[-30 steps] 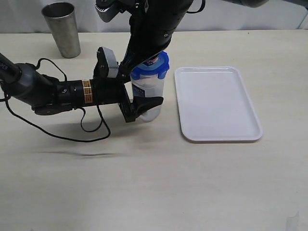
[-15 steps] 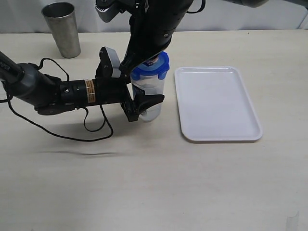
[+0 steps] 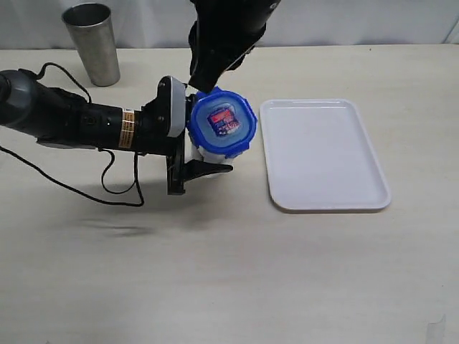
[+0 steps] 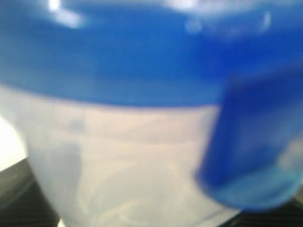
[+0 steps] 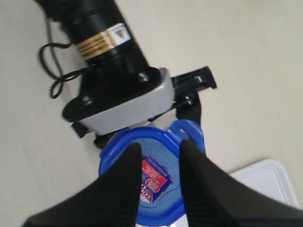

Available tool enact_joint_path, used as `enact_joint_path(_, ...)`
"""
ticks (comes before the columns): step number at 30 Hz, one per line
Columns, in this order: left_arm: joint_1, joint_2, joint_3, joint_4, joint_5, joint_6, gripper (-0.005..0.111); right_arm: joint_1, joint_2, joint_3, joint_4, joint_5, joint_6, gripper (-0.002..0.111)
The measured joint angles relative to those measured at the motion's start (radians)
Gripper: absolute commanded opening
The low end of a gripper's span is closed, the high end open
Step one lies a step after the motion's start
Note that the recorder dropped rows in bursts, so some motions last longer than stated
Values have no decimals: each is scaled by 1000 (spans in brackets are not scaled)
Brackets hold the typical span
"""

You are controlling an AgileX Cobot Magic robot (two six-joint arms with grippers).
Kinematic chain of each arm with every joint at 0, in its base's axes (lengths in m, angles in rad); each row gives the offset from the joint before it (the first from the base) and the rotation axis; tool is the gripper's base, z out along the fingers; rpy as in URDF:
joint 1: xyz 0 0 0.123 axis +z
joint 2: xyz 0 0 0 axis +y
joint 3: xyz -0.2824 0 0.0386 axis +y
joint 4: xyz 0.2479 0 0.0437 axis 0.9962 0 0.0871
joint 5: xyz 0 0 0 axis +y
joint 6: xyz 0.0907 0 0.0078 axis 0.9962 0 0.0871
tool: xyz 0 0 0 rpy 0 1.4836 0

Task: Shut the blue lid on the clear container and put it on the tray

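Observation:
The clear container point(image 3: 195, 153) is held off the table and tipped, so its blue lid point(image 3: 221, 123) with the red-and-blue sticker faces the exterior camera. My left gripper point(image 3: 199, 147) is shut on the container's body, one black finger point(image 3: 209, 169) showing below it. The left wrist view is filled by the blurred container wall point(image 4: 118, 156), the lid's rim point(image 4: 118, 61) and one flap point(image 4: 255, 142). My right gripper point(image 5: 161, 145) stands open just above the lid point(image 5: 156, 189), fingers apart and holding nothing. The white tray point(image 3: 323, 154) lies to the right with nothing on it.
A steel cup point(image 3: 93, 43) stands at the back left. The left arm's black cable point(image 3: 118, 193) loops on the table beside it. The right arm point(image 3: 222, 36) comes down from the top over the container.
The left gripper has tipped the container, turning the lid toward the camera. The right gripper has come off the lid and opened.

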Motion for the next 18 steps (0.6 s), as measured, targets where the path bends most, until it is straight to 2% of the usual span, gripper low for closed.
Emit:
enact_joint_path(2,1,-4,0,41,-5,49,0,0,-16,1,45,41,-108,44)
enact_joint_path(5,1,-4,0,101,-26,151,0,0,-19,17,76,51,-214,45)
enact_joint_path(9,2,-4,0,117,-32,171,0,0,-14,115,50,56,-342,45)
enact_joint_path(13,2,-4,0,118,-32,171,0,0,-12,179,20,17,-380,45)
enact_joint_path(18,2,-4,0,121,-32,175,0,0,32,181,20,-48,-387,45)
